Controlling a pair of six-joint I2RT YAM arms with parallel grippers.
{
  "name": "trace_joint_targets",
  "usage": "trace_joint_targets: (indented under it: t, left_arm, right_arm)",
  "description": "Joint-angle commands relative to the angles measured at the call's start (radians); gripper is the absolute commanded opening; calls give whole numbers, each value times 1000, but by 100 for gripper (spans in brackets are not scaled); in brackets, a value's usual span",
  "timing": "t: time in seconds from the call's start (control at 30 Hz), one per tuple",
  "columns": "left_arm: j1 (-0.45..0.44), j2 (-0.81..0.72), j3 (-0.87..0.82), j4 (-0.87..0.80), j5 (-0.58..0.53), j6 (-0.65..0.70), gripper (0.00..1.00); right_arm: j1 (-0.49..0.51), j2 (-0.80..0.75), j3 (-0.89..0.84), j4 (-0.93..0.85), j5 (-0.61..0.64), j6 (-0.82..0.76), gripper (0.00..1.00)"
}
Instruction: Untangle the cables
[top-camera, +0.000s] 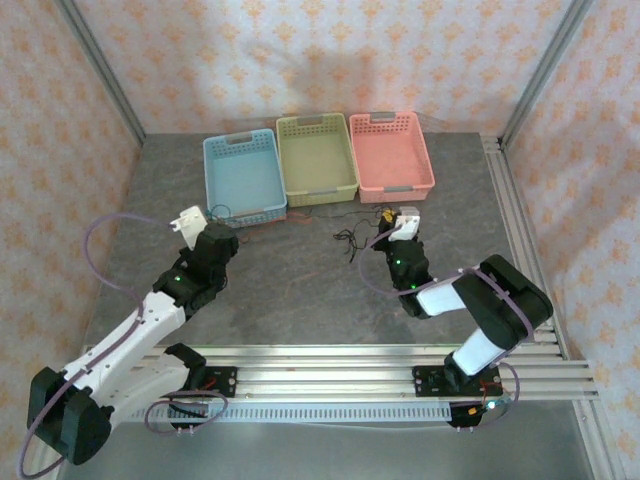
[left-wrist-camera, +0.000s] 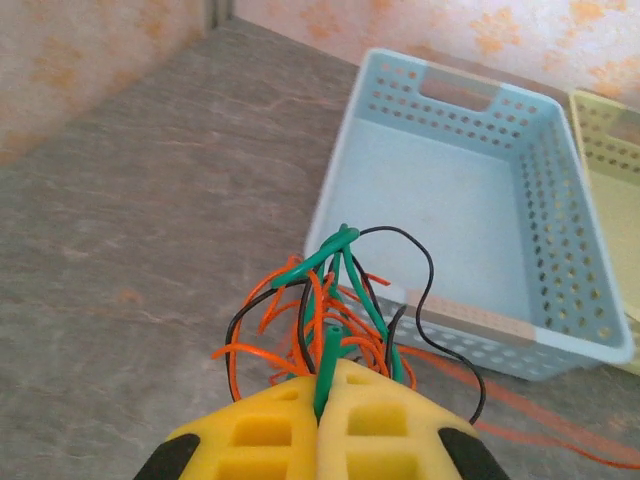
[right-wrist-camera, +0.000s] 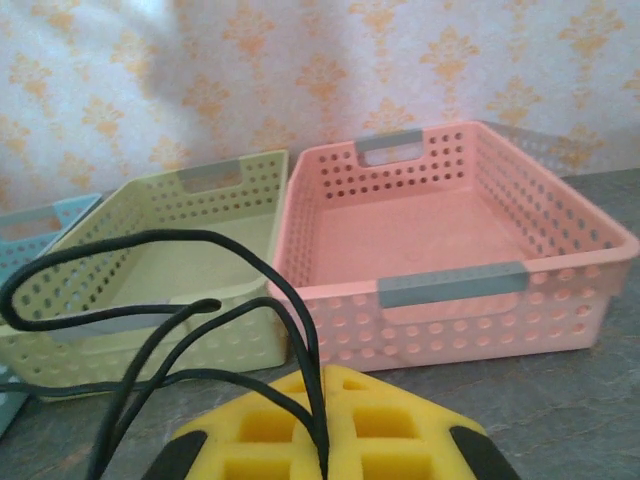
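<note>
- The left gripper (left-wrist-camera: 322, 388) is clamped on a green cable (left-wrist-camera: 332, 252), its yellow fingers (left-wrist-camera: 262, 430) pressed together around it.
- The right gripper (right-wrist-camera: 322, 388) is closed on a black cable (right-wrist-camera: 150, 240), which runs out between its yellow pads.
- The rest of the cables (left-wrist-camera: 285, 335), red-orange and black loops, bunch around the green one just in front of the blue basket (left-wrist-camera: 560, 250), at its near left corner.
- The green cable points up and away from the jaws, towards that basket.
- The black cable's long sweep runs leftward across the front of the green basket (right-wrist-camera: 230, 340); the pink basket (right-wrist-camera: 450, 320) sits beside it.
- A red-orange strand (left-wrist-camera: 520, 405) trails right along the table (top-camera: 290, 290).
- From above, I have open table between the two arms. The baskets line the far side, and a metal rail (top-camera: 515, 200) runs along the right edge.
</note>
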Motion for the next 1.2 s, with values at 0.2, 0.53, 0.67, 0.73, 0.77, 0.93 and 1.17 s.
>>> trace_joint_targets:
  t: [0.2, 0.53, 0.67, 0.73, 0.77, 0.93, 1.17]
  left_arm:
    - [10, 18, 10, -63, -125, -57, 0]
    - [132, -18, -65, -40, -48, -129, 0]
    - [133, -4, -61, -36, -34, -123, 0]
    - [133, 3, -57, -36, -28, -119, 0]
    - [135, 3, -58, -35, -31, -121, 0]
    - [137, -3, -62, -42, -47, -130, 0]
    - [175, -19, -83, -45, -28, -162, 0]
  right_arm:
    - [-17, 1, -8, 127, -57, -12, 0]
    - [-198, -20, -42, 60, -27, 216, 0]
    - [-264, 10, -57, 64, -60, 327, 0]
    - [-292, 14, -63, 61, -65, 361, 0]
    - [-307, 12, -69, 61, -63, 373, 0]
    - [-364, -14, -81, -6, -43, 425, 0]
    - [-412, -36, -79, -123, 4, 513, 0]
